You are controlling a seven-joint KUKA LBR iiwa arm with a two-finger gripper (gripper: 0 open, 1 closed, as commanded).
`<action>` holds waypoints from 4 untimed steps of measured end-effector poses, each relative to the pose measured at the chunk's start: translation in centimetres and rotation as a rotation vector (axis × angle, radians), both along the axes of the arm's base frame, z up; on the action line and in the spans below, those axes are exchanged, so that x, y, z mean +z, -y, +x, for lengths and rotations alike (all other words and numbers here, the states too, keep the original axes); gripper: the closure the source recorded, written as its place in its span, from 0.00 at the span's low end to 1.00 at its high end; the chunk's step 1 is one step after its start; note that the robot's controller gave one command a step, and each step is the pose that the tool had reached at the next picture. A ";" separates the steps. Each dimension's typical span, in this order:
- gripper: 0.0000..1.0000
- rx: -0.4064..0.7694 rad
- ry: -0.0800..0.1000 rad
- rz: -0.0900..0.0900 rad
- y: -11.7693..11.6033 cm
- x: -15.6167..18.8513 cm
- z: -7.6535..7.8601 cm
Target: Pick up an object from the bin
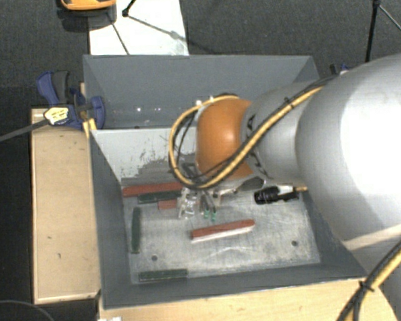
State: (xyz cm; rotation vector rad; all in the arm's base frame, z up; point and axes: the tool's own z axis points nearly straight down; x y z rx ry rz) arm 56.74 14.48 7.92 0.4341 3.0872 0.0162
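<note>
Gripper [198,209] low in bin [111,215], just beside long reddish-brown bar [222,230]; jaw opening impossible to tell.

Blocked view
My arm [362,168] covered the right of the bin [113,215]; its gripper and cables hid one end of the upper red-brown bar [148,189].

Soft, even light leaves small glints on the bin wall [159,109].
</note>
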 end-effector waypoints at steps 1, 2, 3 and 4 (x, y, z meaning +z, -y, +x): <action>0.00 0.005 -0.034 0.001 -0.4 -0.5 -0.9; 0.00 0.005 -0.034 0.001 -0.4 -0.5 -0.9; 0.00 0.059 -0.024 0.001 3.4 0.4 -1.8; 1.00 0.147 -0.021 -0.007 5.5 -0.5 -7.6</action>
